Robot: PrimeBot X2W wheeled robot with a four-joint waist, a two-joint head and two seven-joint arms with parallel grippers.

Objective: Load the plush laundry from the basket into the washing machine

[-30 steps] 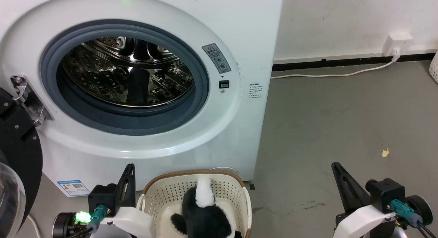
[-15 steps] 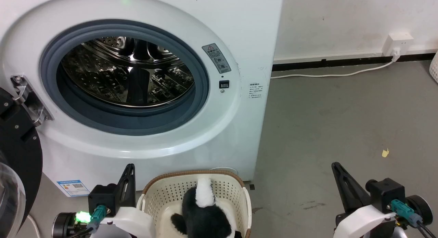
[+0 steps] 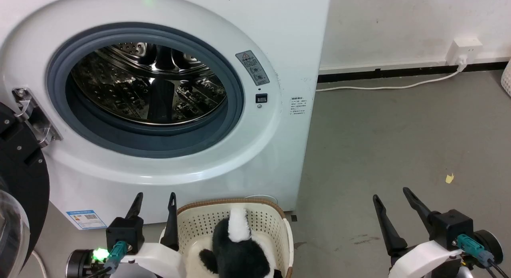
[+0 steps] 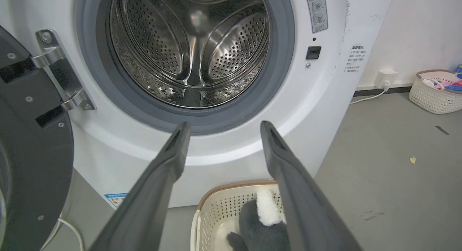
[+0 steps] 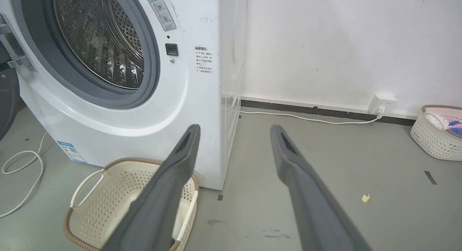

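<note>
The white washing machine fills the upper left, its door swung open at the left edge and its steel drum bare inside. At its foot stands the cream basket with the black-and-white plush laundry lying in it. The basket and plush also show low in the left wrist view; the basket sits at the lower left of the right wrist view. My left gripper is open just left of the basket's rim. My right gripper is open over bare floor, well right of the basket.
The open black-rimmed door juts out at the left. A white cable runs along the grey floor to a wall socket. A second cream basket with coloured clothes stands by the far right wall. A yellow scrap lies on the floor.
Both grippers went from edge-on with fingers overlapping to fingers spread apart side by side; they opened or turned at the wrist. Basket, plush and camera have not moved.
</note>
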